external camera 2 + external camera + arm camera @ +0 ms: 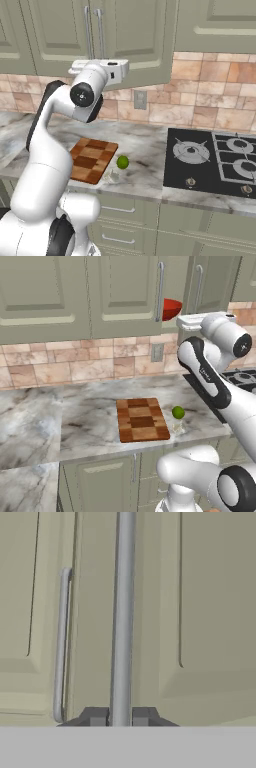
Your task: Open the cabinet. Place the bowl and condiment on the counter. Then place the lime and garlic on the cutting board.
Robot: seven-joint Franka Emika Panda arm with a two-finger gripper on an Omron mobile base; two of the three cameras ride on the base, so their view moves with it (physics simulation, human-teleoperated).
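My gripper [120,716] is shut on the long silver handle [123,612] of the right door of the sage-green cabinet [125,296], low on the bar. That door [210,281] stands ajar, and through the gap shows part of the red bowl [171,308] on the shelf. The left door's handle [61,647] hangs beside it. The chequered cutting board [142,419] lies on the marble counter [75,416]. Just right of the board sit the lime [178,412] and, in front of it, the pale garlic [177,427]. The condiment is hidden.
A black gas hob [215,160] is set into the counter right of the lime. A wall socket [157,352] sits in the tiled backsplash. Green base cabinets [100,481] run under the counter.
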